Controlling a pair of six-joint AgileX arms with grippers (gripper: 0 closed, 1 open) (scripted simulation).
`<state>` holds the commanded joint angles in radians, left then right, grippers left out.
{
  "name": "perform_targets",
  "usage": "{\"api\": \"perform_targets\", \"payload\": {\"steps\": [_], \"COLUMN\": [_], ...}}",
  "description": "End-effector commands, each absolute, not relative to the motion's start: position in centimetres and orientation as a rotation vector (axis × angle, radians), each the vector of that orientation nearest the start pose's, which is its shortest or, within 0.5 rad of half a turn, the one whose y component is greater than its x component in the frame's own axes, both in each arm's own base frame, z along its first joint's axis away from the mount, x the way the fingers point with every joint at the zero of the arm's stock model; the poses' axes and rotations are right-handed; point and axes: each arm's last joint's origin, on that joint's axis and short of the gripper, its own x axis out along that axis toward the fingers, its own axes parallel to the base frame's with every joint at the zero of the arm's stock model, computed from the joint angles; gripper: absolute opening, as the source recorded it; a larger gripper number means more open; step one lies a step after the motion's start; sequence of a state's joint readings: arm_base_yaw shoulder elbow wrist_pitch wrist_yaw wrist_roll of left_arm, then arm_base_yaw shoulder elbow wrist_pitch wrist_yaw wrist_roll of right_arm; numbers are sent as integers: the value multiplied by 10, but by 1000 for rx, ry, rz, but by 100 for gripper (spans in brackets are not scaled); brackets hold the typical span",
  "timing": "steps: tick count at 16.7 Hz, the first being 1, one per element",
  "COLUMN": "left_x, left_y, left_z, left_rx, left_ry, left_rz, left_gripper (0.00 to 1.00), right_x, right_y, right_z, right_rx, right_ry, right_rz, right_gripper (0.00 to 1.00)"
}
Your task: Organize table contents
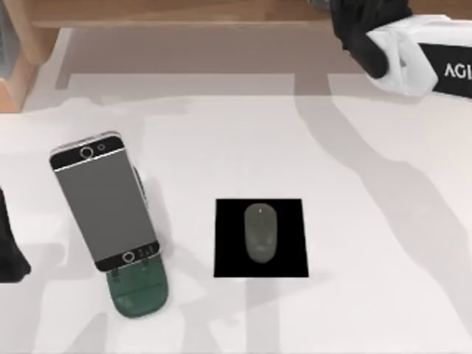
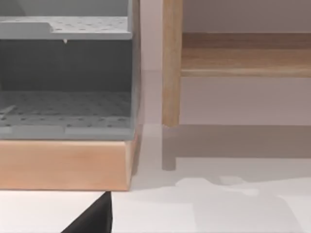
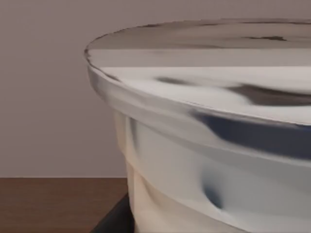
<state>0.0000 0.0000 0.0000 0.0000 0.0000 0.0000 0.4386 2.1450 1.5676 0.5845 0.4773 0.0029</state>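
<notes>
A grey-screened smartphone leans on a dark green phone stand at the table's left. In the middle, a small grey mouse lies on a black square pad. My right gripper reaches over the wooden shelf at the far right. In its wrist view the clear lidded bubble-tea cup stands very close over a dark wooden surface, with one dark finger against its side. My left gripper is parked at the left edge.
A light wooden shelf runs along the table's far edge; its post and a grey perforated bin on a wooden base show in the left wrist view. White tabletop lies open to the right of the pad.
</notes>
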Motion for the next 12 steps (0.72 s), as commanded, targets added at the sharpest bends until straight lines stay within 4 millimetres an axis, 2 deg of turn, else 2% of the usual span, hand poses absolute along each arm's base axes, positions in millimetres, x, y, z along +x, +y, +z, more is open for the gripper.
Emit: {"api": "perform_targets", "payload": {"steps": [1, 12], "left_x": [106, 106], "left_y": [-1, -1], "left_z": [160, 160], "left_rx": [0, 0], "left_ry": [0, 0], "left_rz": [0, 0], "left_gripper": [100, 100], "right_x": [459, 459], "right_y": [206, 206], "right_z": [238, 238], "right_rx": [-6, -6], "right_ry": [-12, -12], "right_rz": [-14, -14], "right_gripper": [0, 83]}}
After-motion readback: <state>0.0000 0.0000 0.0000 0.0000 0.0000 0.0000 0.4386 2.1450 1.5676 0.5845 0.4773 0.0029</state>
